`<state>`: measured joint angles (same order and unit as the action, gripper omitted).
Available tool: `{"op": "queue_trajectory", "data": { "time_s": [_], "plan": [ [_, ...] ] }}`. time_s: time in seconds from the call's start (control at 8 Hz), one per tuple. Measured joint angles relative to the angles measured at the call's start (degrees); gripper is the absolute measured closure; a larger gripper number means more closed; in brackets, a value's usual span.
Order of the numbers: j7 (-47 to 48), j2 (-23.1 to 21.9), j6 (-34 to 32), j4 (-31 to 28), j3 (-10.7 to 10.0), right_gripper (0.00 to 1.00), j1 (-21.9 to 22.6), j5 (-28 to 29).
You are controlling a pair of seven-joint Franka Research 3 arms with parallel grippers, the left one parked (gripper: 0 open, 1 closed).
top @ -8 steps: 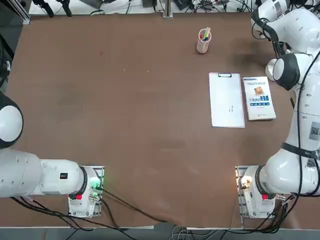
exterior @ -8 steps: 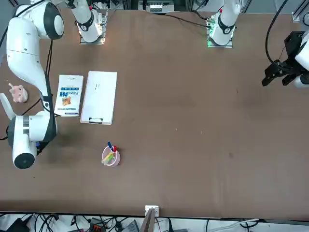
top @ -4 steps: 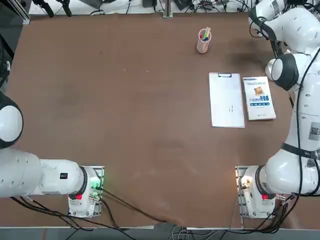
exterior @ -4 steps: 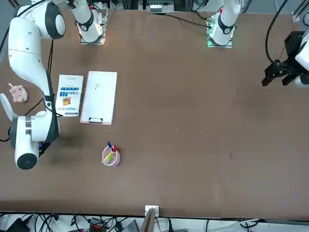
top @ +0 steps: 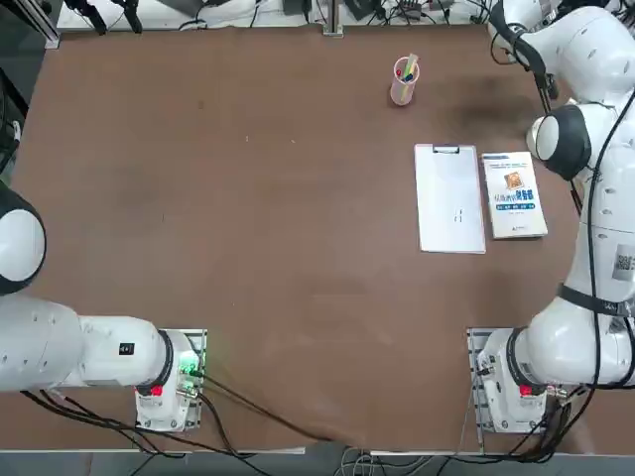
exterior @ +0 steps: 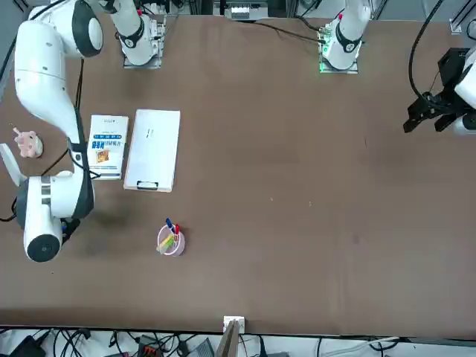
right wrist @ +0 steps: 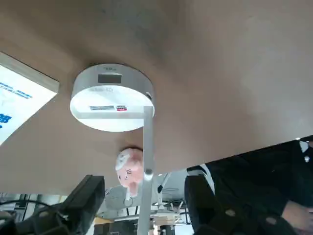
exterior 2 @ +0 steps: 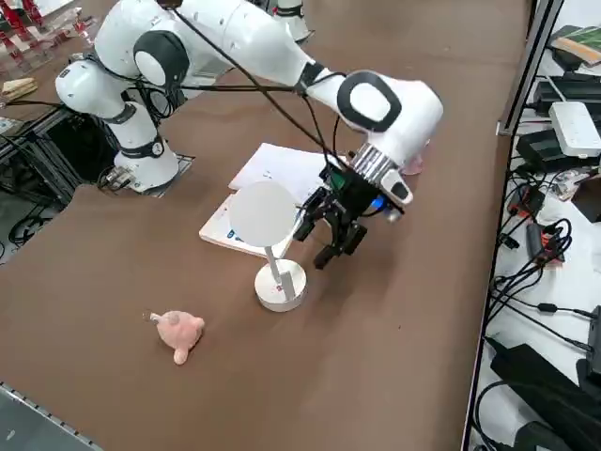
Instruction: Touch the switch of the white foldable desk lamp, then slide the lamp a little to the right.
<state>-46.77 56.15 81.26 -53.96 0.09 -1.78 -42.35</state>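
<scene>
The white foldable desk lamp [exterior 2: 280,283] stands on the brown table near its right edge, with a round disc base [right wrist: 112,95], a thin upright arm [right wrist: 147,161] and a round flat head [exterior 2: 265,214]. My right gripper [exterior 2: 317,242] hangs just beside the lamp's arm, above the base, on the side away from the pink toy. In the wrist view the gripper [right wrist: 144,198] is open, its two dark fingers [right wrist: 83,200] wide apart, and the lamp's thin arm shows between them without touching either. The switch itself I cannot make out. The arm hides the gripper in the top and front views.
A pink plush toy [exterior 2: 178,332] lies close to the lamp base. A book [top: 514,194] and a white clipboard [top: 449,198] lie beside the lamp toward the table's middle. The pink pen cup [top: 404,81] stands farther off. Cables and boxes [exterior 2: 563,132] crowd the strip past the table edge.
The right arm's upper links have shifted a little toward the table's far edge in the top view. Book, clipboard and pen cup have not moved.
</scene>
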Motion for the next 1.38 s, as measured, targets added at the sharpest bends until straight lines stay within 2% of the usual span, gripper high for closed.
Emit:
{"op": "queue_trajectory", "data": {
  "time_s": [0.5,1.12,1.38],
  "plan": [
    [2.12,-4.10,-0.59,0.27,0.49,0.00,1.80,10.30],
    [15.99,-12.82,-5.26,0.93,0.59,0.00,2.04,25.85],
    [20.46,-17.10,-8.05,0.91,0.56,0.00,1.95,28.69]
  ]
}}
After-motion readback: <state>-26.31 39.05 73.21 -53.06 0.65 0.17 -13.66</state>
